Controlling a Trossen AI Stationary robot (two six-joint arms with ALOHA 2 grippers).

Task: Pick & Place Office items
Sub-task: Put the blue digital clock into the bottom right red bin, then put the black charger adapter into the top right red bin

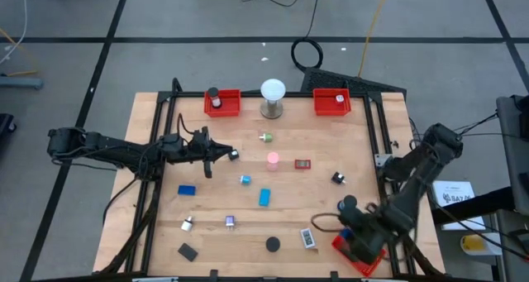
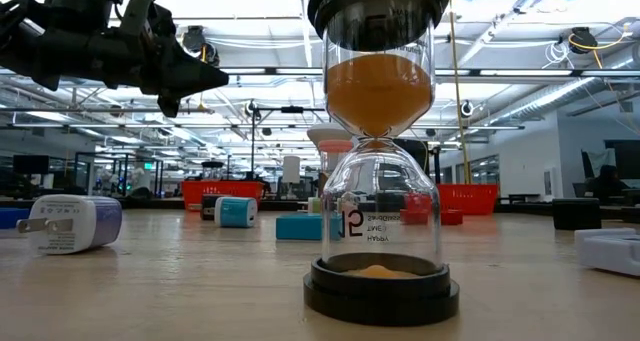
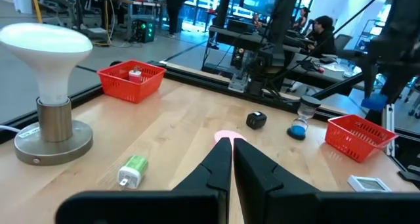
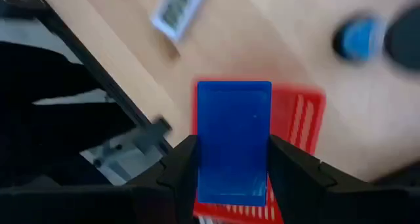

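- The right pincer [image 4: 233, 159] holds a blue rectangular block [image 4: 233, 142] between its two fingers, which press on the block's long sides; the opening is about a third wide.
- This pincer hangs over the red mesh tray [image 1: 360, 250] at the near right corner of the counter [image 1: 248, 207]; in the right wrist view the red tray [image 4: 298, 125] shows directly behind the block.
- Just beside that tray, toward the middle, lie a small white device with a dark screen [image 1: 307, 239] and a blue and black hourglass [image 1: 348, 205].
- The counter edge and its black frame are very close to the right pincer on the outer side, so there is little room there.
- The left pincer [image 3: 231, 145] is closed, its fingers touching, and holds nothing; it hovers above the left middle of the counter [image 1: 234, 154].
- In front of the left pincer are a pink hourglass [image 1: 273, 158], a green and silver plug [image 3: 132, 170] and a small black cube [image 3: 256, 120].
- At the far edge stand two more red trays [image 1: 223, 102] [image 1: 331, 102], and between them a white globe lamp on a metal base [image 1: 273, 97].
- The near half carries scattered items: blue blocks [image 1: 187, 190] [image 1: 264, 198], an hourglass with black ends [image 1: 273, 244], a black flat piece [image 1: 188, 251] and a white charger [image 2: 72, 224].
- The middle of the counter has open wood between the items.
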